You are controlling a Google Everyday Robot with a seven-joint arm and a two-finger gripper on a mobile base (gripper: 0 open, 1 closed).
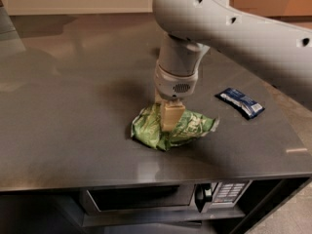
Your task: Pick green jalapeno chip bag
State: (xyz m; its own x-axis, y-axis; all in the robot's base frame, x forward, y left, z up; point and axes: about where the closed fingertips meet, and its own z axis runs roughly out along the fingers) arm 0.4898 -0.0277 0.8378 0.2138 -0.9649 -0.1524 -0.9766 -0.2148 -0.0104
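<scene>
The green jalapeno chip bag (194, 125) lies on the dark grey counter (73, 121) near its front edge, crumpled and bunched up in the middle. My gripper (168, 125) points straight down from the grey arm above it. Its tan fingers (171, 115) are pinched into the middle of the bag, with foil folded up around them. The bag still rests on the counter. The fingertips are hidden in the folds.
A small dark-blue snack packet (241, 102) lies on the counter to the right of the bag. A microwave (161, 197) sits under the counter's front edge. My arm's big grey link spans the upper right of the view.
</scene>
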